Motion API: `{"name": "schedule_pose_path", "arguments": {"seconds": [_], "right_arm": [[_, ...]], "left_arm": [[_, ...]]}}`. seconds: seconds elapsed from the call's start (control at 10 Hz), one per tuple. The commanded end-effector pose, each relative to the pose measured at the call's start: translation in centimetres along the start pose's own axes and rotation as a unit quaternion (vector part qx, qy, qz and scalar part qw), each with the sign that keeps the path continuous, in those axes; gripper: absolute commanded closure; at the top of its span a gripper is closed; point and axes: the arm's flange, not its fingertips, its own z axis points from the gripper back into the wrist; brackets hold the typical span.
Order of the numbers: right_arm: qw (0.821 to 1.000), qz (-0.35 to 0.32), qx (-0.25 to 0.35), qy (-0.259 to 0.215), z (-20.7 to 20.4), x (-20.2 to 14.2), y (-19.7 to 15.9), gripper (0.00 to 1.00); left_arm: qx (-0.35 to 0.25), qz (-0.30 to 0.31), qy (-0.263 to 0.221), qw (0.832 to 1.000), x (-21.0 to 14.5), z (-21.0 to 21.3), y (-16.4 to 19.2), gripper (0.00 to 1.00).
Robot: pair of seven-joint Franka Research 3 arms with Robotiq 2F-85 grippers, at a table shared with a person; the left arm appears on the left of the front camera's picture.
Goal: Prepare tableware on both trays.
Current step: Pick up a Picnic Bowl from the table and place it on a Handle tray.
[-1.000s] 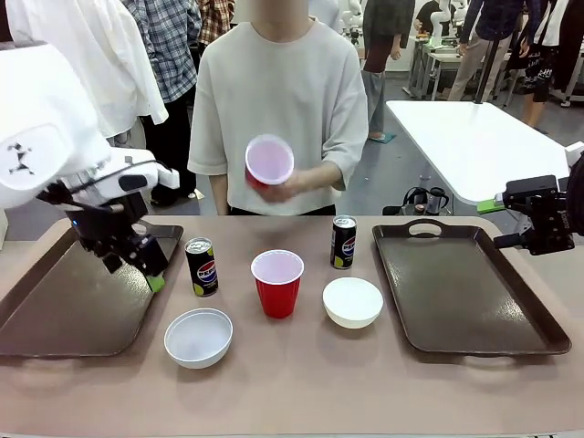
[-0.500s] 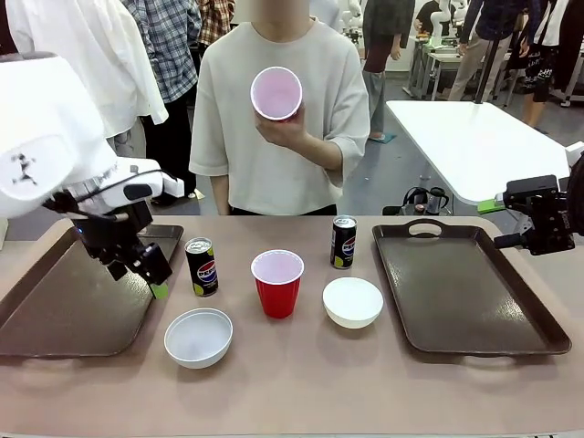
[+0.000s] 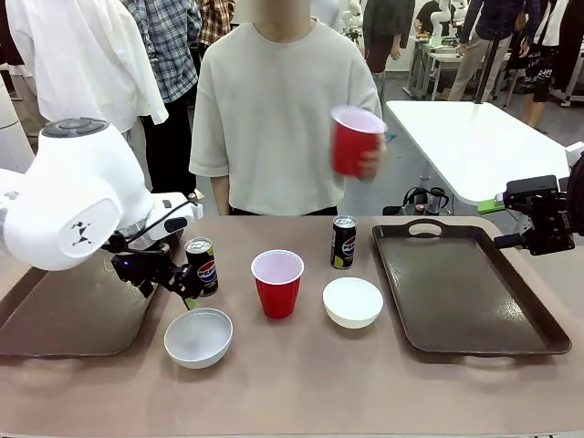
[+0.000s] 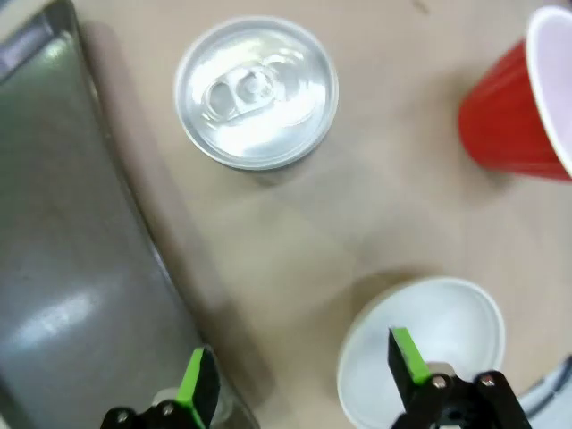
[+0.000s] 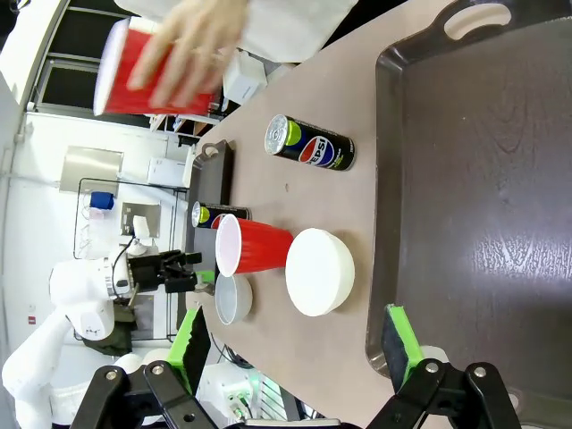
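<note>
My left gripper (image 3: 185, 279) hangs open beside the left black can (image 3: 202, 265), just above the left white bowl (image 3: 198, 337). From the left wrist camera, its gripper (image 4: 299, 375) is open with bare table between the fingers, the can's top (image 4: 256, 92) is ahead, the bowl (image 4: 420, 353) is by one finger and the left tray (image 4: 63, 250) by the other. A red cup (image 3: 277, 283), the second can (image 3: 343, 242) and the second bowl (image 3: 352, 302) stand mid-table. The person holds another red cup (image 3: 354, 139) in the air. My right gripper (image 5: 295, 340) stays open over the right tray (image 3: 465, 287).
The left tray (image 3: 55, 319) lies partly behind my left arm. The person stands at the far edge of the table. Bare tabletop runs along the near edge in front of the bowls.
My left gripper has swung right, from over the left tray to the can and bowl. The person has raised the red cup and then carried it toward the right. The right arm is unmoved.
</note>
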Motion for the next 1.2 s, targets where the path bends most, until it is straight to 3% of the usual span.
{"name": "schedule_pose_path", "arguments": {"seconds": [0.0,0.2,0.6,0.7,0.8,0.9,1.1], "right_arm": [[1.000,0.003,0.014,-0.006,-0.3,0.3,-0.2,0.00],[1.000,0.003,0.014,-0.006,-0.3,0.3,-0.2,0.00],[1.000,0.003,0.014,-0.006,-0.3,0.3,-0.2,0.00],[1.000,0.003,0.014,-0.006,-0.3,0.3,-0.2,0.00],[1.000,0.003,0.014,-0.006,-0.3,0.3,-0.2,0.00],[1.000,0.003,0.014,-0.006,-0.3,0.3,-0.2,0.00],[1.000,0.003,0.014,-0.006,-0.3,0.3,-0.2,0.00]], "left_arm": [[0.018,0.035,0.012,0.999,-0.9,-1.9,-0.3,0.00],[0.001,0.027,0.044,0.999,-1.0,-2.2,-0.6,0.00],[-0.014,0.004,0.053,0.998,-1.6,-2.1,-1.3,0.00],[-0.014,0.002,0.060,0.998,-1.7,-2.3,-1.4,0.52],[-0.016,0.001,0.063,0.998,-1.7,-2.5,-1.6,0.53],[-0.023,0.003,0.069,0.997,-1.6,-2.5,-1.5,1.00],[-0.035,0.005,0.079,0.996,-1.7,-2.4,-1.5,1.00]]}}
